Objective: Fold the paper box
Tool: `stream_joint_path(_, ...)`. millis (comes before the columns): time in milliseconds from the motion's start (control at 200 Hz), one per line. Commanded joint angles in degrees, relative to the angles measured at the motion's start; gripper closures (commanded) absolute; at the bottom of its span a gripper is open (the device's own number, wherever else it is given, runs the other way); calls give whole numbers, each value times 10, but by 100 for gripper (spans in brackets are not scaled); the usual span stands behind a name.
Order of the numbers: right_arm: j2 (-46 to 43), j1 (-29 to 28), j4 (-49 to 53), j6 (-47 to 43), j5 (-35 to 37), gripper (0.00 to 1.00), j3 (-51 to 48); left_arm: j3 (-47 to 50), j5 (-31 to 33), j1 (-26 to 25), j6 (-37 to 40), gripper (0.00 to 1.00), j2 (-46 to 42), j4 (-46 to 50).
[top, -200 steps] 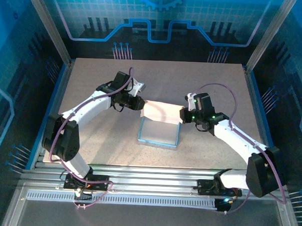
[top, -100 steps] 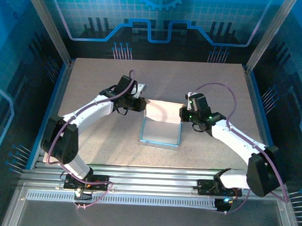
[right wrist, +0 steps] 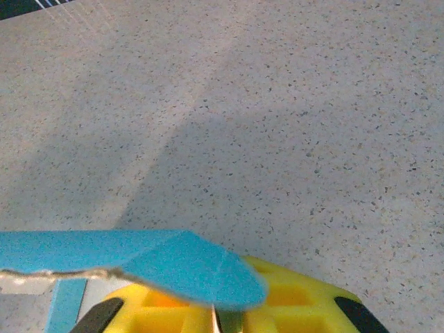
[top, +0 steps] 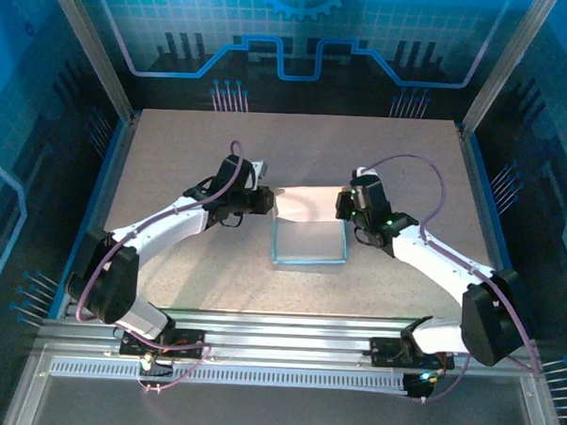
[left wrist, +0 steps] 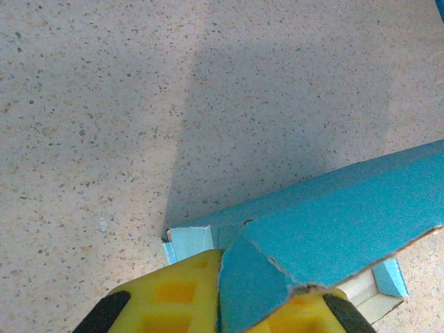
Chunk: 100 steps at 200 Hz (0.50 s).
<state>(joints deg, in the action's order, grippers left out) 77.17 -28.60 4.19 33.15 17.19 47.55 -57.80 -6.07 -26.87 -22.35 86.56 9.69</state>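
The paper box [top: 309, 242] lies in the middle of the table as a shallow light blue tray, its pale lid flap [top: 307, 204] rising along the far side. My left gripper [top: 266, 200] is at the flap's left end and my right gripper [top: 344, 204] at its right end. In the left wrist view the yellow fingers [left wrist: 173, 295] are shut on a blue corner tab of the paper box [left wrist: 333, 208]. The right wrist view has the yellow fingers [right wrist: 298, 298] part open under a blue rounded tab of the box [right wrist: 187, 267].
The speckled tabletop [top: 192, 143] spreads around the box. Blue side rails [top: 101, 195] and the frame posts bound it left and right. The ribbed metal base plate [top: 278, 330] with both arm mounts runs along the near edge.
The right gripper has shifted slightly away from the arm bases, carrying the box with it. The left jaws have closed tighter on the tab.
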Motion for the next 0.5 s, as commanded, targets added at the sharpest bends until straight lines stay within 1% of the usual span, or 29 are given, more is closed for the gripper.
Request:
stream_joint_path(0, 19, -8, -52, 27, 14, 82, -11, 9, 12, -12, -27, 88, -20, -43)
stream_joint_path(285, 40, -15, -76, 28, 18, 82, -31, 2, 13, -20, -16, 87, -20, -16)
stream_joint_path(495, 37, -18, -90, 34, 16, 82, -47, 18, 10, -22, -31, 87, -34, -25)
